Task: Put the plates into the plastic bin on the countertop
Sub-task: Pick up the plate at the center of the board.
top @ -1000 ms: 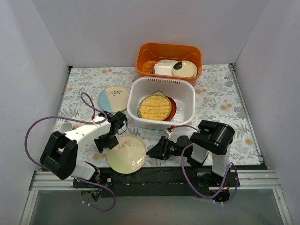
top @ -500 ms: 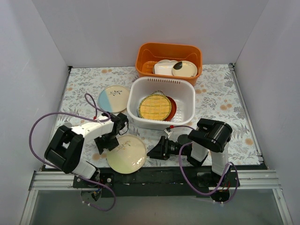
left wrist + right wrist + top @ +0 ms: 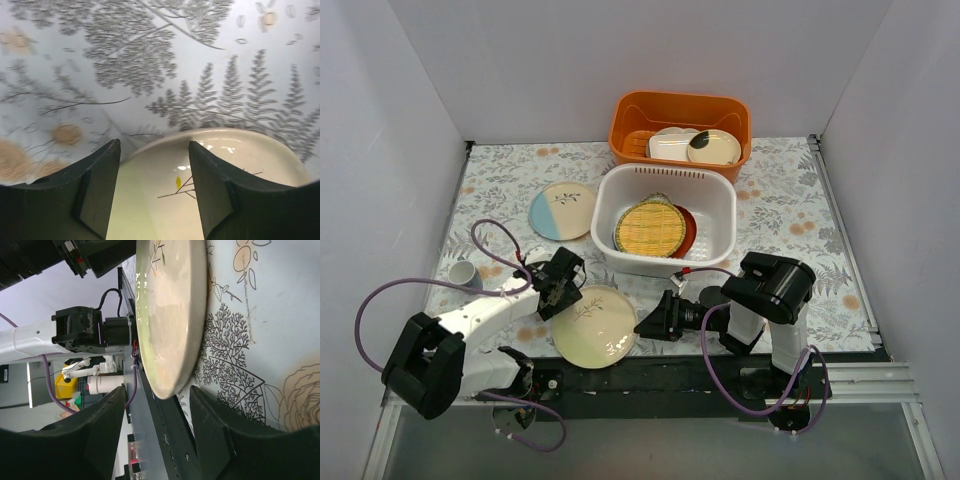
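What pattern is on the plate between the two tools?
Cream plate with a leaf sprig; top view shows it best.

Robotics laboratory test cell: plain white panels (image 3: 640, 60) enclose a cloth-covered desk (image 3: 785, 205) on three sides; an aluminium frame rail (image 3: 880, 378) and black mounting plate (image 3: 650, 378) edge the front.

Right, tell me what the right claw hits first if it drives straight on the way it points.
The cream leaf-sprig plate: its rim lies just ahead of the right claw, in line with the open gap. Nothing else shows in between, though height is hard to judge.
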`<state>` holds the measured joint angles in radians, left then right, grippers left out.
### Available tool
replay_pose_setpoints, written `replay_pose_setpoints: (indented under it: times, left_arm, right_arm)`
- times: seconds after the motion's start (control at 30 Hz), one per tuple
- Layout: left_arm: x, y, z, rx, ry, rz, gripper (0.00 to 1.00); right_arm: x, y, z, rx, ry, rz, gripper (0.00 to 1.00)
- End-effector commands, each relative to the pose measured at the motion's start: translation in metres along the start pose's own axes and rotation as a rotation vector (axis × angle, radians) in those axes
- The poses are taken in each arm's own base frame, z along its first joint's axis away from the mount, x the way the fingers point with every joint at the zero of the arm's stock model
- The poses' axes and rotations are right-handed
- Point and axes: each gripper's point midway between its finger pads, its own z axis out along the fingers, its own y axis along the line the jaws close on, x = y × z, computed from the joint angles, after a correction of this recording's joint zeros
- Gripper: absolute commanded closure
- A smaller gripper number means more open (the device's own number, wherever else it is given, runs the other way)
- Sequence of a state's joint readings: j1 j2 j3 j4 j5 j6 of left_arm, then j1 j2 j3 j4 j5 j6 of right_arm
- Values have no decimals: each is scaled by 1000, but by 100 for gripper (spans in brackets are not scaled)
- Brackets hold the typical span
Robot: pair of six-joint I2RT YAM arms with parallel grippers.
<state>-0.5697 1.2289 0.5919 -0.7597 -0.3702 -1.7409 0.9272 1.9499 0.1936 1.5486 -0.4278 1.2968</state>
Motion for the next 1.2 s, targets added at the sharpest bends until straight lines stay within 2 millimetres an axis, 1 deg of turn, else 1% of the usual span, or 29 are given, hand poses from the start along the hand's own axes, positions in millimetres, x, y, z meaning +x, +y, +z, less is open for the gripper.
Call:
replay_pose_setpoints:
  times: [0.0,0.13,0.2,0.23,0.27,0.33,0.37,0.4,0.47,0.53,0.57,0.63,0.67,0.73,0.8,0.83,0.87,0.9,0.93,0.97,1.03,1.07,1.13,1.17]
  left_arm:
    - [47,-20,21,161,149,-38,45]
    - [50,-15,23,115,172,7,46]
    - [54,-18,23,107,202,26,46]
    - [56,-21,22,122,211,34,46]
    - [62,-26,19,146,245,44,46]
    - [69,-38,17,213,274,45,47]
    - [71,-47,16,257,279,49,47]
    - [81,-50,13,277,322,55,47]
    - [88,-57,10,309,343,73,48]
    - [94,-65,6,337,359,85,48]
    - [99,-68,3,348,366,104,48]
    - [104,-70,0,357,375,111,49]
    - [108,-70,-2,359,378,122,49]
    - [111,-67,0,347,379,120,49]
    - [113,-62,1,337,382,122,49]
    - [113,-60,2,334,382,119,49]
    - [114,-58,2,334,379,118,48]
    - [114,-58,1,339,377,119,48]
    - [112,-59,0,342,370,116,48]
    - [108,-58,-3,346,352,115,48]
    - [104,-59,-6,350,333,114,48]
    - [100,-57,-8,346,318,112,47]
    - [92,-64,-21,396,297,99,46]
    - [85,-62,-21,387,262,89,45]
  right_arm:
    - [-21,-35,-2,120,-94,-39,37]
    - [-24,-36,3,132,-93,-46,37]
    - [-24,-34,7,130,-84,-50,38]
    - [-24,-34,7,129,-81,-47,38]
    - [-24,-32,9,122,-82,-50,39]
    - [-24,-29,10,116,-80,-49,39]
    - [-24,-27,10,109,-79,-51,39]
    - [-24,-25,11,105,-81,-51,39]
    - [-26,-18,10,82,-89,-48,39]
    - [-27,-18,7,86,-102,-46,40]
    - [-28,-14,6,79,-111,-49,40]
    - [-30,-15,2,89,-132,-53,40]
    - [-31,-12,1,89,-138,-63,40]
    - [-33,-14,-2,107,-156,-69,41]
    - [-34,-12,-5,109,-168,-84,48]
    - [-34,-10,-6,104,-168,-88,53]
    - [-34,-9,-7,100,-170,-90,67]
    - [-34,-4,-7,77,-171,-101,76]
    - [-33,-3,-8,74,-169,-102,85]
    - [-31,-3,-10,73,-168,-103,98]
    - [-30,-1,-14,66,-170,-105,99]
    - [-28,-3,-17,72,-168,-104,99]
    - [-27,-2,-19,80,-167,-118,99]
    - [-27,-1,-21,82,-166,-130,99]
